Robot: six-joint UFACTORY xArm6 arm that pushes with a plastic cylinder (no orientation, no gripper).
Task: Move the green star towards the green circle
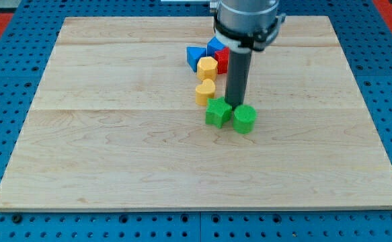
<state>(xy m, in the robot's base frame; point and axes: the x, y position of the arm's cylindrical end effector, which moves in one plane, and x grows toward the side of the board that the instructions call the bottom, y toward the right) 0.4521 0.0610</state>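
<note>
The green star [217, 112] lies near the middle of the wooden board, just left of the green circle [244, 119]; the two nearly touch. My tip [234, 105] stands right behind them, at the gap between the star and the circle, close to the star's upper right edge. The rod rises straight up from there toward the view's top.
A yellow heart [205, 91] lies just above the star. Further up sit a yellow hexagon [208, 67], a blue triangle [195, 56], a red block [222, 60] and a blue block [216, 46], partly hidden by the rod. The board [115, 134] is ringed by blue pegboard.
</note>
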